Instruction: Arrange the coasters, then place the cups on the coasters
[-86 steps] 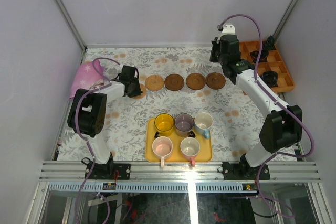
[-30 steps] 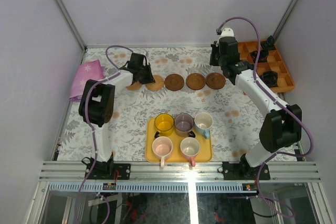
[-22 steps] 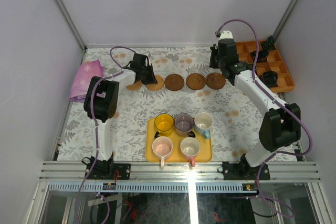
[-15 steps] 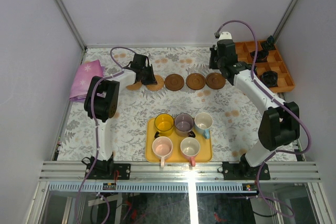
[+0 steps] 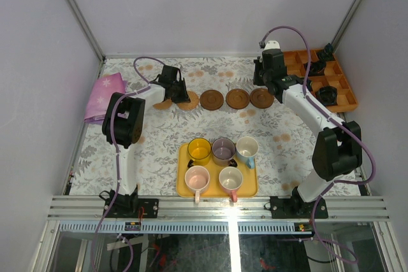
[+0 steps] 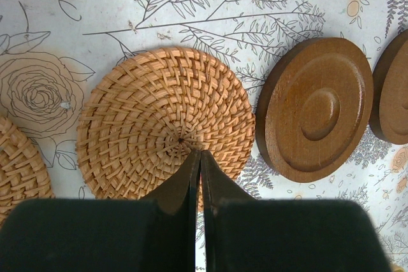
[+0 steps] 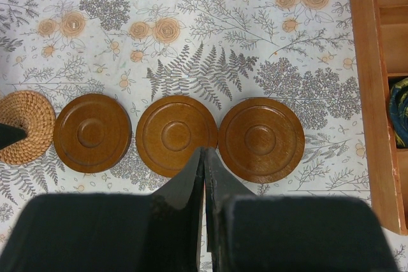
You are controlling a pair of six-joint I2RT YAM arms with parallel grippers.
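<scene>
Several coasters lie in a row across the far half of the table: two woven tan ones [image 5: 189,100] [image 6: 159,125] at the left, then three dark brown ones [image 5: 211,99] [image 5: 237,99] [image 5: 261,98]. My left gripper [image 5: 181,95] [image 6: 199,153] hovers shut and empty over the right-hand woven coaster. Also shut and empty, my right gripper [image 5: 273,88] [image 7: 204,150] hangs above the gap between the middle brown coaster [image 7: 176,135] and the right brown coaster [image 7: 261,139]. The cups stand on a yellow tray [image 5: 183,189]: yellow [image 5: 199,149], purple-grey [image 5: 223,150], light blue [image 5: 247,149] and two pink [image 5: 197,178] [image 5: 230,178].
An orange compartment tray [image 5: 335,84] [image 7: 366,93] holding dark items sits at the far right, close beside the right arm. A pink cloth [image 5: 104,97] lies at the far left. White walls enclose the table on three sides.
</scene>
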